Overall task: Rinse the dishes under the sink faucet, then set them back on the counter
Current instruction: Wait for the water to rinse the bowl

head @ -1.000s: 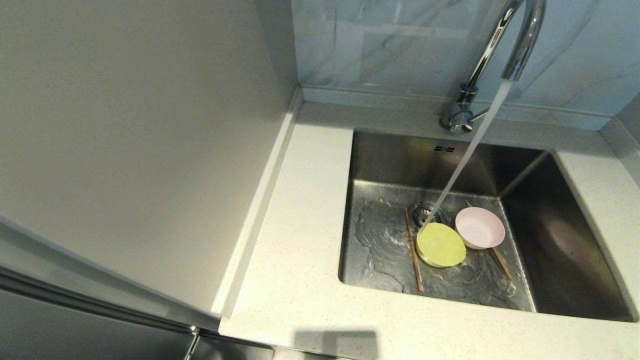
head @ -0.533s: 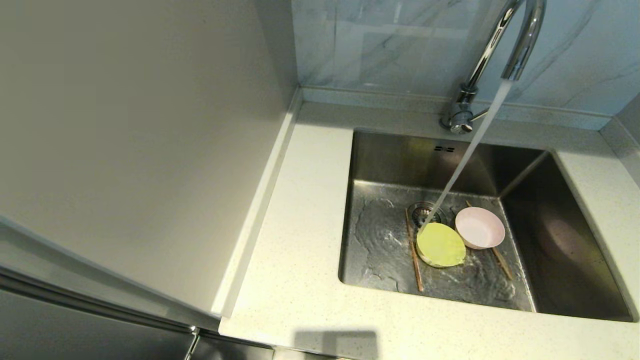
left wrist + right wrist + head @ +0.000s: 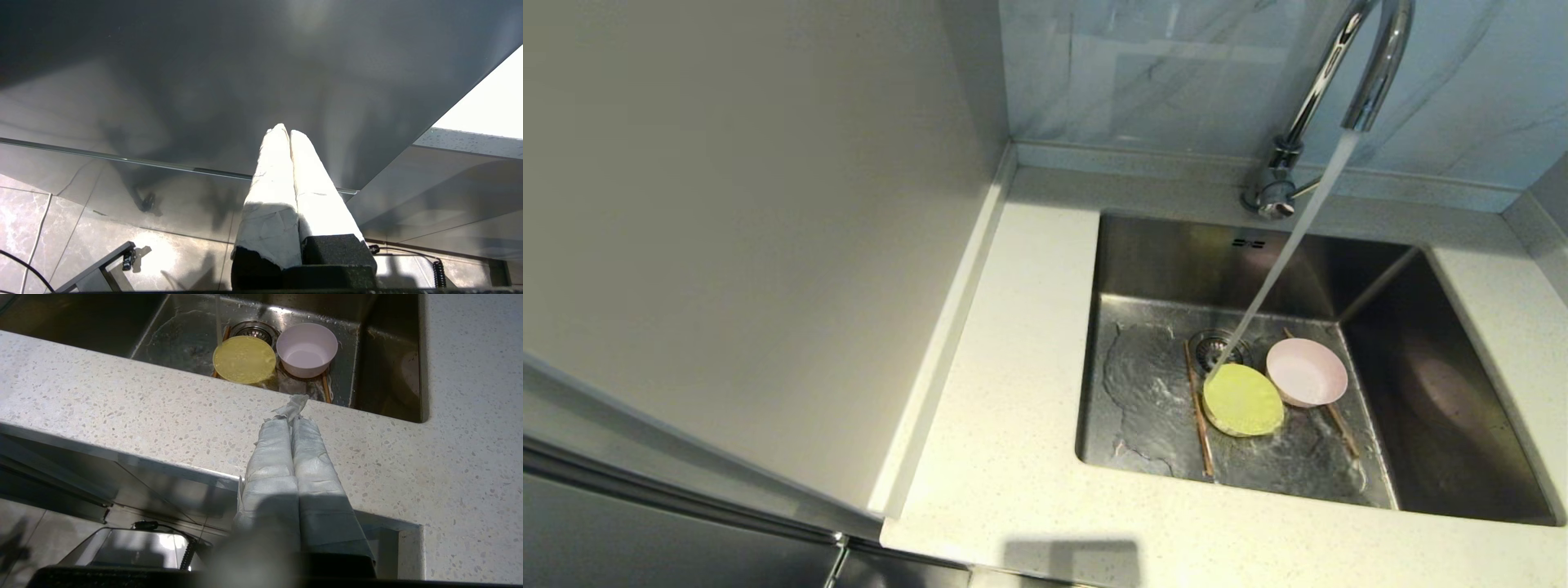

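From the head view, the sink faucet (image 3: pixel 1347 73) runs a steady stream onto the yellow-green bowl (image 3: pixel 1243 400), which sits brim-full on the floor of the sink (image 3: pixel 1152 261) just beside the drain strainer (image 3: pixel 1217 347). The pink bowl (image 3: pixel 1306 372) touches it at about 2 o'clock and looks dry inside. One chopstick (image 3: pixel 1199 416) lies along the yellow-green bowl's 9 o'clock side; the other chopstick (image 3: pixel 1342 429) pokes out from under the pink bowl toward 5 o'clock. The counter (image 3: pixel 1013 408) holds no dishes, and neither arm shows here.

In the left wrist view, the left gripper (image 3: pixel 290 132) is parked below counter height against a dark panel, its wrapped fingers pressed together on nothing.

In the right wrist view, the right gripper (image 3: pixel 291 420) hovers over the counter's front edge, fingers closed and empty (a scrap of wrapping sticks out at the tips), with both bowls at 12 o'clock beyond it.

The likely troubles: lifting the overfull bowl tilted would slosh water over the counter; wet wrapped fingers may slip on its smooth rim; and the half-buried chopstick could roll away when the pink bowl is moved.
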